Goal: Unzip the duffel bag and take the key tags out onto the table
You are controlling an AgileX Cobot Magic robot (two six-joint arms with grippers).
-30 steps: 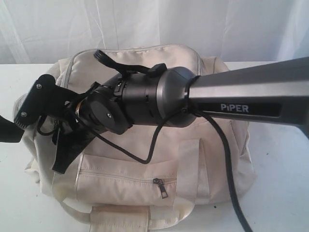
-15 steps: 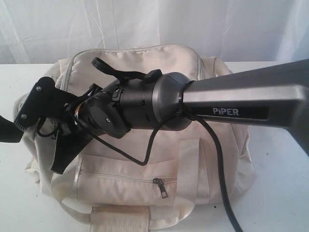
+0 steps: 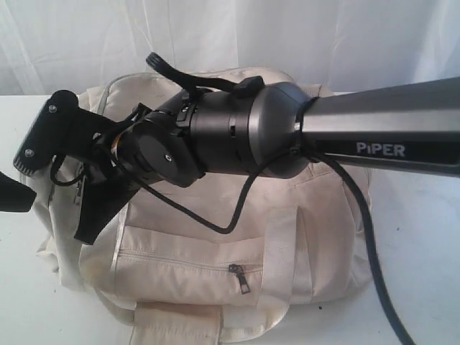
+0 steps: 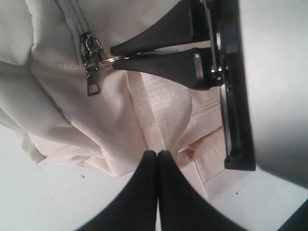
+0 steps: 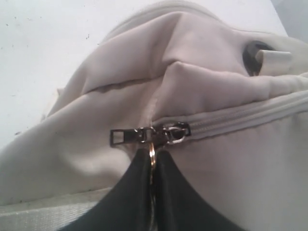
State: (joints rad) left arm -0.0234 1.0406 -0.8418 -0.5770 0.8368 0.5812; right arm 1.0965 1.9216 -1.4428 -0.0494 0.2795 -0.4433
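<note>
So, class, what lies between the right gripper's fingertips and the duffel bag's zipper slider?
A small metal ring, pinched by the right gripper, hangs from the zipper slider of the duffel bag. The right wrist view shows it best.

Plain white table point(image 3: 420, 248) with a tiny dark speck point(image 3: 320, 307) or two, and a big cream duffel bag point(image 3: 187, 277) slumped right on it, taking up the middle.

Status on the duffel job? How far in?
Done: right pincer is shut on the zipper pull ring of the duffel bag. In hand: the unzip; main zipper looks closed where visible. To do: open it, move key tags, none in view, onto the table. Left pincer shut, empty.
</note>
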